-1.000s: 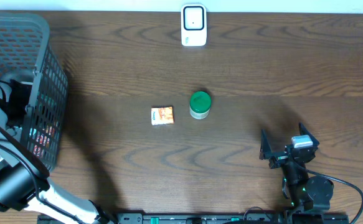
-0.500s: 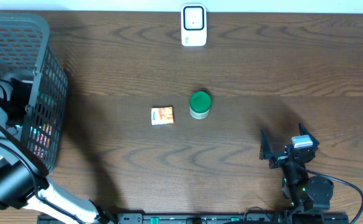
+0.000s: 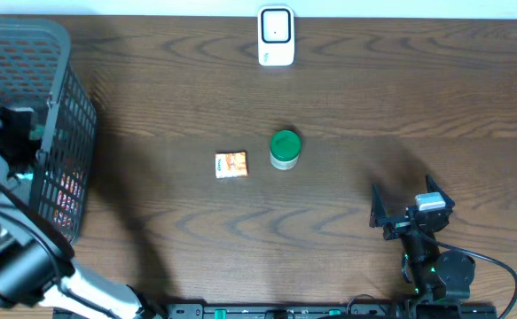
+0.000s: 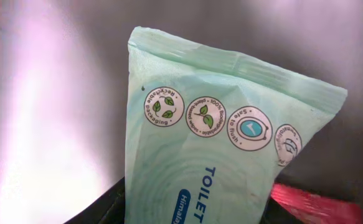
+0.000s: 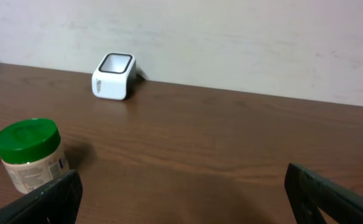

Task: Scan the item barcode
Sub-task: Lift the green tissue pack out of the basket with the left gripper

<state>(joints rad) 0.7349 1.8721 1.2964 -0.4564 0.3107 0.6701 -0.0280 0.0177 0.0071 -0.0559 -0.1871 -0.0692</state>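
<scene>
Left wrist view, entry one: wipes pack, barcode not yet scanned.
Pale green wipes pack (image 4: 218, 143) fills my left camera, tilted, down inside the basket (image 3: 27, 35) at the left end of the table (image 3: 418, 97); left gripper (image 3: 23, 124) is reached into that basket with the pack between its dark fingers, which pinch it; I judge the lift-out as just beginning, with carry and presentation of the barcode left to do; scanner (image 3: 276, 35) stands at the far edge, well apart; green-lidded jar (image 3: 285, 149) and small orange box (image 3: 231, 165) sit mid-table, untouched; right gripper (image 5: 182, 180) spread wide, empty.
</scene>
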